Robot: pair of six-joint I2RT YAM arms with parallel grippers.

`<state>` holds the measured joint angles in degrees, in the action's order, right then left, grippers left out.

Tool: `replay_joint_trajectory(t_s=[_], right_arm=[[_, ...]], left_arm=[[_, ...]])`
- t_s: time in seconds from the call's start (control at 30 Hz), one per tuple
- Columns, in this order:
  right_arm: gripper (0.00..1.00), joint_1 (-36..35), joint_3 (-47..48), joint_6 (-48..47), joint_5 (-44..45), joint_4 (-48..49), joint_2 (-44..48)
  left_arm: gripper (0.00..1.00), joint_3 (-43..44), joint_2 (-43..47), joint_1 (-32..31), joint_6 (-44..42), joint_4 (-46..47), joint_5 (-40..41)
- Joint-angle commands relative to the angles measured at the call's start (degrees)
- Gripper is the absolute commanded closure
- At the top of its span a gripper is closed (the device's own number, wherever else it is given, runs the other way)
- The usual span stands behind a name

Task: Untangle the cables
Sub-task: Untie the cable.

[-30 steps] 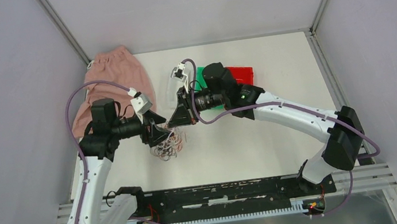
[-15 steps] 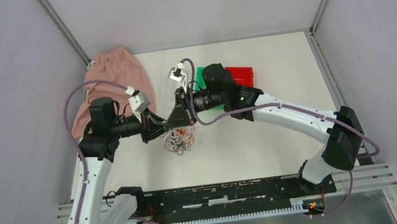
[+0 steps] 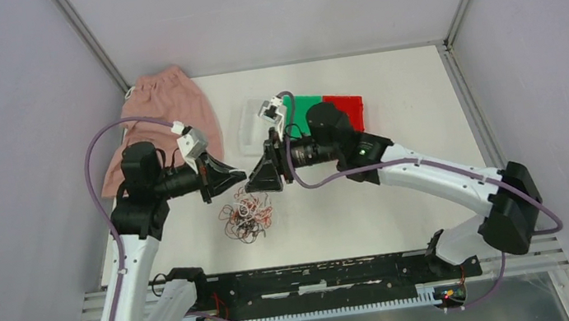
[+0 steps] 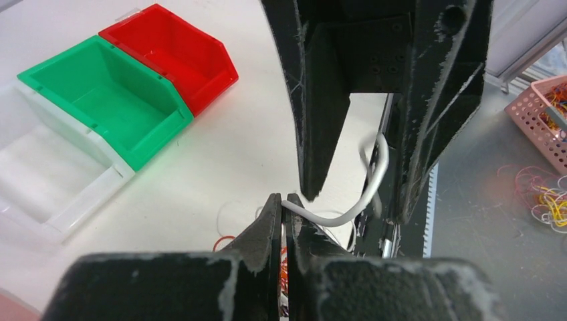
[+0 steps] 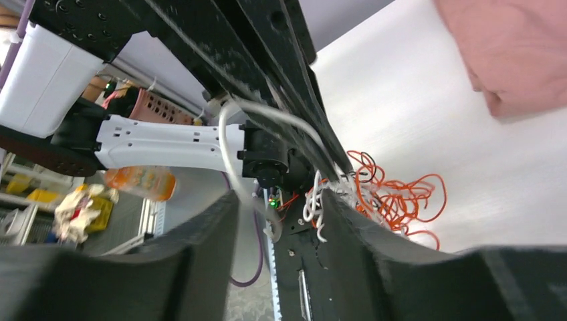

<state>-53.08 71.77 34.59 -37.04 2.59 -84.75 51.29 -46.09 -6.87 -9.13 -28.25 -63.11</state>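
Top view: my left tool (image 3: 238,175) and right tool (image 3: 253,184) meet tip to tip above the desk (image 3: 386,72), mid-scene. The clump of cables (image 3: 247,218) lies on the desk just near of them, w/ orange, white and black loops all knotted together. Pink cloth (image 3: 166,109) is far left, and the bins (image 3: 304,110) are far, right of it. Can't tell from here what either tool has.

Left wrist: the left tool is pressed together, pinching one white cable (image 4: 348,212) by its end. That strand arcs up btwn the right tool's fingers (image 4: 321,120), which stand spread and aren't clamping it.

Right wrist: the right tool is spread, nothing gripped. The white cable hangs loose across the gap. Orange loops of the clump sit beyond and below. Whether the strand is free of the clump, I can't tell.

Progress, my est.: early. One white strand is lifted and prob. only partly drawn out. I see no strand lying apart from the clump, so nearly all the untangling is left.
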Motion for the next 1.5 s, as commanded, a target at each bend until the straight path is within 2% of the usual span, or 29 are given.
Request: replay_joint_trajectory(t_s=[0.0,0.1,0.23,0.5,0.73,0.97,1.13,1.47], right_arm=[[0.4,1.15,-7.23,-3.88,9.56,6.76,10.46],[0.32,1.57,-14.42,-6.3,15.28,11.76,15.42],[0.31,1.54,-18.99,-7.76,16.24,20.11,15.9],[0.32,0.02,-14.73,-6.91,13.8,30.46,7.16],[0.34,-2.48,-13.1,-5.59,12.39,35.09,3.26],[0.45,-3.47,-11.05,-3.52,14.99,35.84,-0.91],[0.53,-3.51,-13.66,-1.02,16.04,39.04,-3.81],[0.59,-3.46,-20.89,1.26,21.98,43.38,-9.2]], left_arm=[[0.97,1.06,0.73,-0.17,6.88,6.28,-0.35],[0.97,2.1,0.85,-0.27,10.16,7.17,-0.42],[0.97,2.57,1.3,-0.72,15.26,9.69,-0.04],[0.97,3.07,1.3,-1.49,22.87,14.8,1.1],[0.97,4.45,1.07,-1.81,23.83,14.96,1.04],[0.97,4.61,1.41,-2.36,27.82,17.18,0.08],[0.97,6.52,1.47,-2.55,31.13,20.1,-0.17],[0.97,13.44,0.13,-2.61,35.23,24.08,0.48]])
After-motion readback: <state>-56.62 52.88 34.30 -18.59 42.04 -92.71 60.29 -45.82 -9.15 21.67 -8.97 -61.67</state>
